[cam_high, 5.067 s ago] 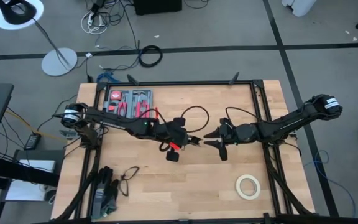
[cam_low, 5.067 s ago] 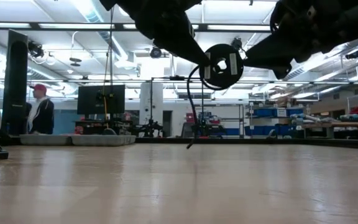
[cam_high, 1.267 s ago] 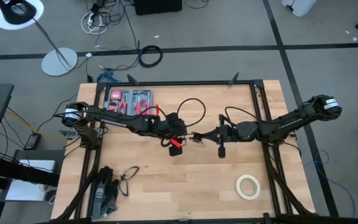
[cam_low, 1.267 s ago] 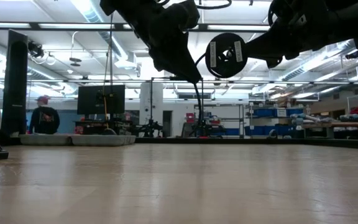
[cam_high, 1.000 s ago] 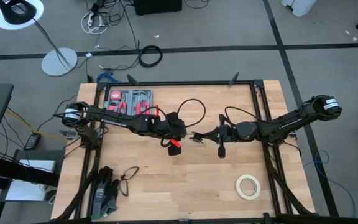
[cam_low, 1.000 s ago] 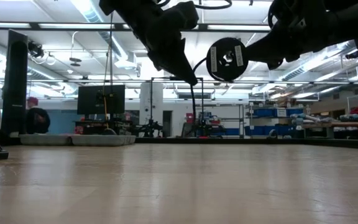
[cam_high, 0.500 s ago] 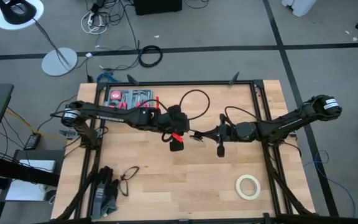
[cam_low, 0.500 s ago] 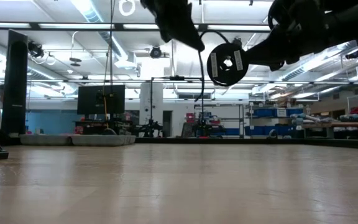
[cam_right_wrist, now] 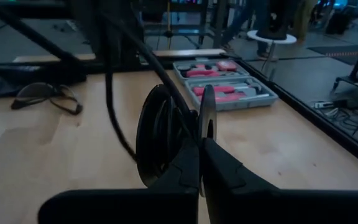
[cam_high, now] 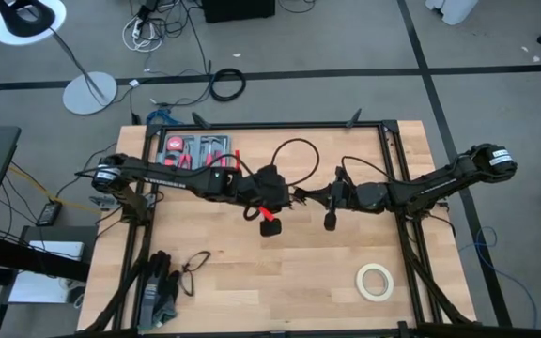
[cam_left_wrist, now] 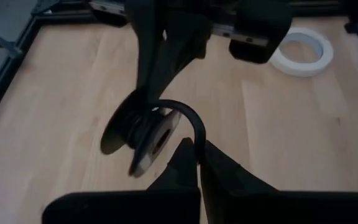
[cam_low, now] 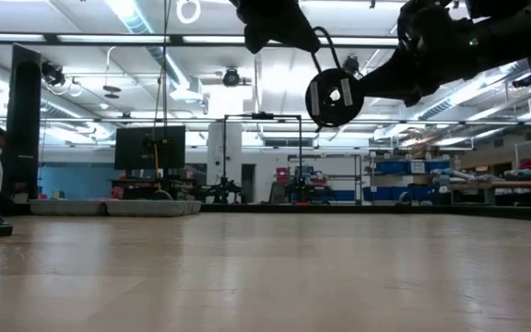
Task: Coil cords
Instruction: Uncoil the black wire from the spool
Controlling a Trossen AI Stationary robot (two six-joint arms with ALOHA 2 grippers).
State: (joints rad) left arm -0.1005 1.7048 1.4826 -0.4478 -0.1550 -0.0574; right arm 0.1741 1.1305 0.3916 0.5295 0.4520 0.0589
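Both tools meet above mid-table. Left tool [cam_left_wrist: 196, 163] pinches the thin black cord [cam_left_wrist: 191, 121]; right tool [cam_right_wrist: 199, 163] clamps the spool [cam_right_wrist: 166, 134] the cord winds on, held off the table [cam_high: 299, 272].

My two arms meet over mid-desk [cam_high: 252, 272]. My left gripper [cam_high: 285, 199] and my right gripper [cam_high: 306, 197] face each other closely. The cord [cam_high: 294, 150] loops above them. A tape roll [cam_high: 375, 281] lies well apart.
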